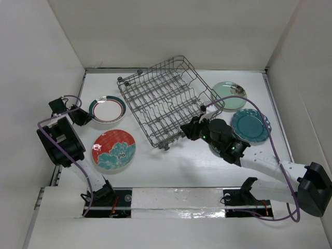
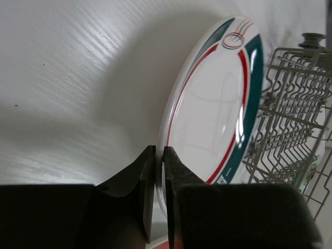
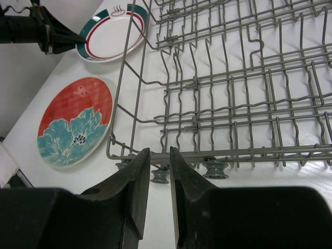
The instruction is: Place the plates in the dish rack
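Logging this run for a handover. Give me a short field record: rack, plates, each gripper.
dish rack: empty, mid-table, set at an angle
plates loaded: none; five lie on the table
left of rack: teal-rimmed white plate, red-and-teal floral plate
right of rack: pale mint plate, dark teal scalloped plate, one partly hidden under the right arm
left gripper: shut on the teal-rimmed white plate's rim
right gripper: at the rack's near edge, jaws narrow, grip unclear

The dish rack [image 1: 166, 98] stands skewed at the middle of the table [image 1: 171, 171]. Left of it lie the banded plate [image 1: 107, 109], farther, and the floral plate [image 1: 113, 149], nearer. On its right are three more: a sprig-marked plate [image 1: 229, 90] far, the scalloped plate [image 1: 250, 125] just nearer, and one partly hidden under the right arm.
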{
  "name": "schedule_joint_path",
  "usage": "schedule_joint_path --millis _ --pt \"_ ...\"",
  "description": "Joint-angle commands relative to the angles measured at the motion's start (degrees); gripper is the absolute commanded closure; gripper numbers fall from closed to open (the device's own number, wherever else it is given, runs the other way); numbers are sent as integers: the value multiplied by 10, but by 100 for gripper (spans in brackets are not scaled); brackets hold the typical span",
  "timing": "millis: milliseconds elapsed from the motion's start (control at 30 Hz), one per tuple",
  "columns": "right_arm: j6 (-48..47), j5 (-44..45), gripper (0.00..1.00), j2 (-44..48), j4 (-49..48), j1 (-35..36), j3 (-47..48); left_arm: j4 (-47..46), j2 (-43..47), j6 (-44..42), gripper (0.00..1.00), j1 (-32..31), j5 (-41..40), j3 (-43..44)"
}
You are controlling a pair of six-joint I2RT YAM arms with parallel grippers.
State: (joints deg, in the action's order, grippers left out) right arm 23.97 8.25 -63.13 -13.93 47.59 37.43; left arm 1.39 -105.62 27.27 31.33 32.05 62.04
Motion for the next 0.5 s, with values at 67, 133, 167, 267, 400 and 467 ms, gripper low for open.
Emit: schedule_joint_path --millis 67,133,167,267,400,467 --pt "-8 -7 73 0 -19 -4 7 0 114 22 100 6 -17 -8" --pt "-9 -3 73 6 -19 -4 6 5 143 31 100 6 -17 -12" --pt "-9 -2 73 7 -18 -4 5 3 153 35 100 6 -17 -16" --pt "-10 1 73 11 -20 -4 5 -10 197 48 100 6 -17 -40" --pt "-12 0 72 7 -21 -4 5 -10 251 70 100 6 -17 -53" --pt "-16 1 70 10 -23 -4 4 -22 284 92 100 1 -17 -61"
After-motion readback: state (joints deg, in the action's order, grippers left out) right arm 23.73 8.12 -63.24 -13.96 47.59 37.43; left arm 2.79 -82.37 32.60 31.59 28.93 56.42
